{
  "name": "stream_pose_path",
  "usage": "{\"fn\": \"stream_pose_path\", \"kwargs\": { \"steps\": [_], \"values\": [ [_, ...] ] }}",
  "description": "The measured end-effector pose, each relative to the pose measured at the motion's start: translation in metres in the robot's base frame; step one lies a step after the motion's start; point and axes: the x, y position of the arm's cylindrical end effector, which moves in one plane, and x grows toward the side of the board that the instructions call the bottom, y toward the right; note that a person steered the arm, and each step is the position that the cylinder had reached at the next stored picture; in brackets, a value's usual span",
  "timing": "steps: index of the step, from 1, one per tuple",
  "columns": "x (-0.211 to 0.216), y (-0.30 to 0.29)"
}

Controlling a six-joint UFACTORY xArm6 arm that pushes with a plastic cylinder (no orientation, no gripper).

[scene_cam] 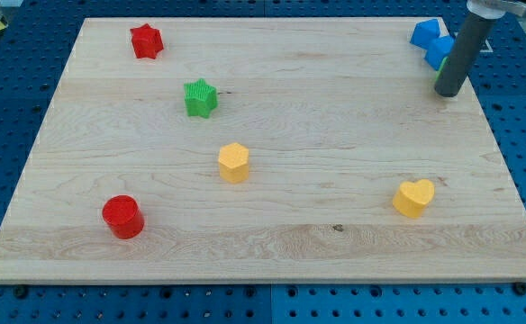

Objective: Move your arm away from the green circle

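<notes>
My tip [449, 93], a bare rod grasping nothing, stood near the board's [290, 243] top right corner, seemingly touching a green sliver [439, 83] beside two blue blocks [432, 41].

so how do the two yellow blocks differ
The yellow hexagon has flat sides and sits near the board's middle, below the green star; the yellow heart is lobed and lies toward the view's lower right. The heart is nearer my tip, though neither touches it. Both share the same yellow and stand alone.
</notes>
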Motion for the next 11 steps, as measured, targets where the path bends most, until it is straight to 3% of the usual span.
{"fn": "stream_pose_path", "kwargs": {
  "steps": [6,8,11],
  "values": [
    [0.0,0.0],
    [-0.005,-0.079],
    [-0.006,-0.111]
  ]
}}
